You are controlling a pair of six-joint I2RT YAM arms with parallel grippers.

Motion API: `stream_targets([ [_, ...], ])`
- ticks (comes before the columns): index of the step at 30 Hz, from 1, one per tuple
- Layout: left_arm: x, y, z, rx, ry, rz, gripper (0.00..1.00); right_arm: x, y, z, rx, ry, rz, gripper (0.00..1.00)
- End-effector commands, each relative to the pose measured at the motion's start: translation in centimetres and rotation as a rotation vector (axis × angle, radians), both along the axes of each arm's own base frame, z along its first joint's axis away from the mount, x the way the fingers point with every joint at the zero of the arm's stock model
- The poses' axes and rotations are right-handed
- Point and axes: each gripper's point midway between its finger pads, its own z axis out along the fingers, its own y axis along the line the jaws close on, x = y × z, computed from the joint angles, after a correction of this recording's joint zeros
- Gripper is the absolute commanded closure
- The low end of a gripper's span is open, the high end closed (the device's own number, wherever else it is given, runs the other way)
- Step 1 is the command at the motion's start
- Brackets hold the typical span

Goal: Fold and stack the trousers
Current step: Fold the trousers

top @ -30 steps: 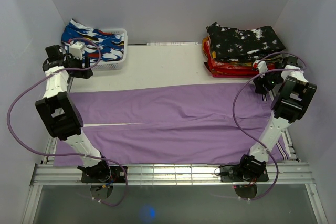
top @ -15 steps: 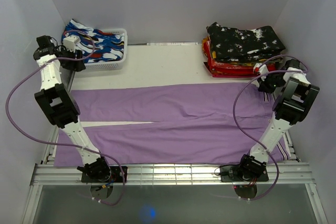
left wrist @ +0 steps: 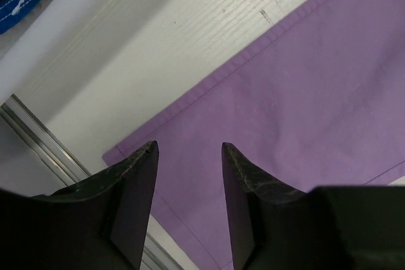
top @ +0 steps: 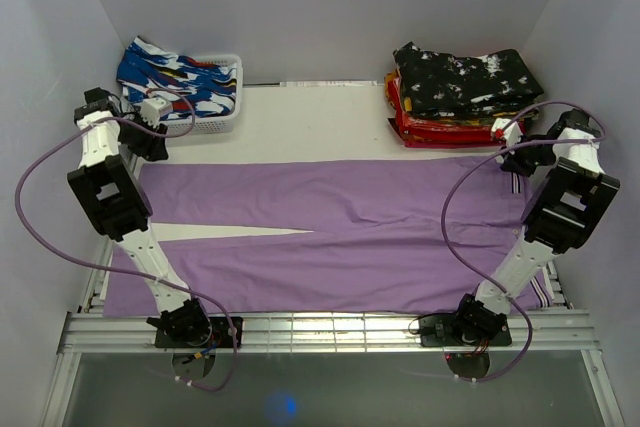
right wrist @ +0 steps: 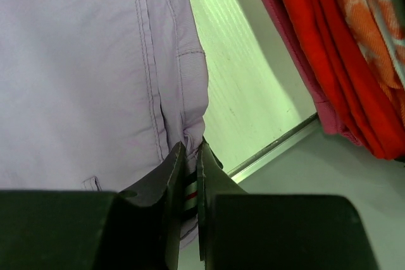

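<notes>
The purple trousers (top: 340,227) lie spread flat across the table (top: 330,112), waist to the right and legs to the left, with the near leg reaching the front rail (top: 330,325) between the arm bases. If the far side is lifted and carried over, that near leg could drag toward the rail and skew the fold line. Further back, the right gripper (right wrist: 190,148) has its jaws pressed together on the far corner of the waistband. The bite looks thin, only an edge of cloth and striped lining, so a quick pull may slip it free. The left gripper (left wrist: 190,151) hangs with jaws spread over the far leg's hem corner, holding nothing. Closing from here risks catching air or only the hem's edge, so the two ends would rise unevenly and the leg would twist. Farthest off, the basket (top: 215,117) of patterned trousers sits near the left gripper and the folded stack (top: 460,77) just beyond the right one, and a wide swing could knock either.
</notes>
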Motion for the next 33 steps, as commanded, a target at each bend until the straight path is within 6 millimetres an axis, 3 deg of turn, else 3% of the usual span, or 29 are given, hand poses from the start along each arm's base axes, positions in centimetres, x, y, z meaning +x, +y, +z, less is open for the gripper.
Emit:
stream_targets([
  [1,1.3,0.9,1.1,0.075,-0.072,-0.104,0.45,-0.5,0.6,0.4,0.008,-0.004,0.033,0.92],
  [7,3.3,1.8,-1.2,0.159,-0.058,-0.183,0.46,-0.2,0.8,0.5,-0.002,-0.007,0.046,0.92],
  [12,1.6,1.1,-4.0,0.163,0.021,-0.357,0.50,-0.3,1.2,0.6,-0.002,0.002,0.060,0.92],
  [18,1.5,1.5,-6.9,0.179,0.063,-0.389,0.51,-0.5,1.3,0.7,-0.027,-0.001,0.084,0.92],
  [22,0.5,2.0,-8.7,0.216,0.116,-0.427,0.57,-0.3,1.1,0.8,-0.033,0.000,0.084,0.92],
  [28,-0.4,1.8,-9.3,0.215,0.144,-0.456,0.71,0.4,1.2,1.4,-0.039,-0.010,0.077,0.92],
  [33,0.9,1.4,-7.0,0.190,0.082,-0.402,0.90,2.3,0.7,3.8,-0.022,-0.067,0.014,0.92],
])
